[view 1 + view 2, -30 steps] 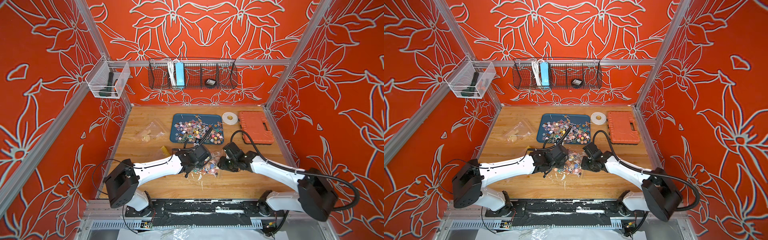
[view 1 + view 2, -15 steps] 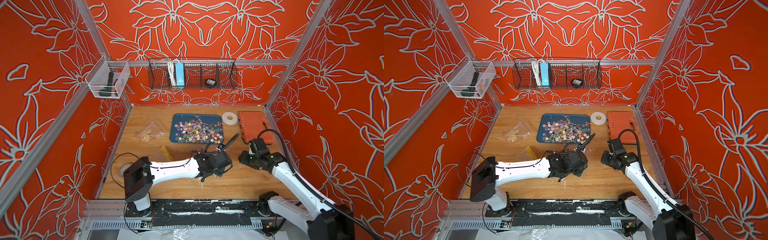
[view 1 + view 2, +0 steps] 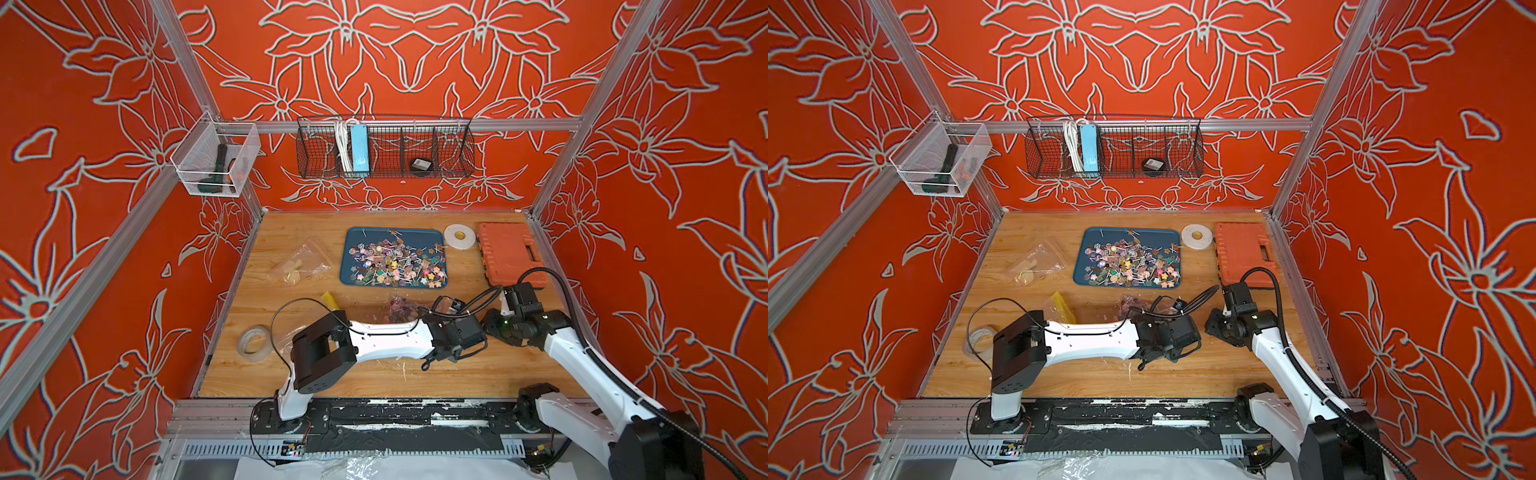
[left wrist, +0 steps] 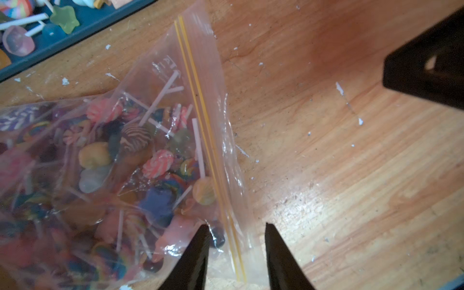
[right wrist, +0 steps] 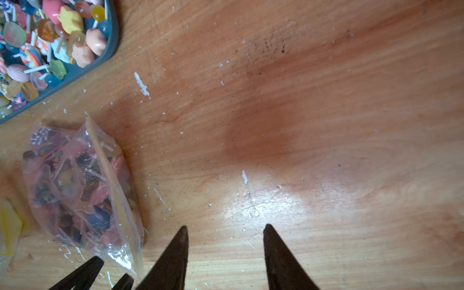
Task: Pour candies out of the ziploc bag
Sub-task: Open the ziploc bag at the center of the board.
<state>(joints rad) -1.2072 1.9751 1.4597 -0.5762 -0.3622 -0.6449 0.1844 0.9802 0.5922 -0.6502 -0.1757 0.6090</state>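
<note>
The ziploc bag (image 4: 113, 155) lies flat on the counter (image 4: 351, 175), full of candies (image 4: 157, 164). In both top views it sits just in front of the blue tray (image 3: 374, 235) (image 3: 1100, 237), between the tray and your left arm's wrist, which covers part of it.

What matters is the zip strip (image 4: 206, 130). It runs lengthwise away from your left pincer (image 4: 236, 226) toward the tray, and its near end passes between the two jaws. The jaws stand narrowly apart around that corner, one over the plastic beside the candies, the other at the bag's outer edge. They straddle the strip but are not clamped on it. The bag's body spreads to one side of the strip, with bare counter on the other.

Your right pincer (image 5: 224, 227) is moderately open, holds nothing and hangs over that bare counter. The bag (image 5: 80, 190) lies off to its side, apart from it, with the zip edge turned toward it.

Your left arm is clearly the nearer one. It looks as if you need only close it on the corner, while the right must cross to the strip for the other lip. I cannot tell whether the zip is sealed.
</note>
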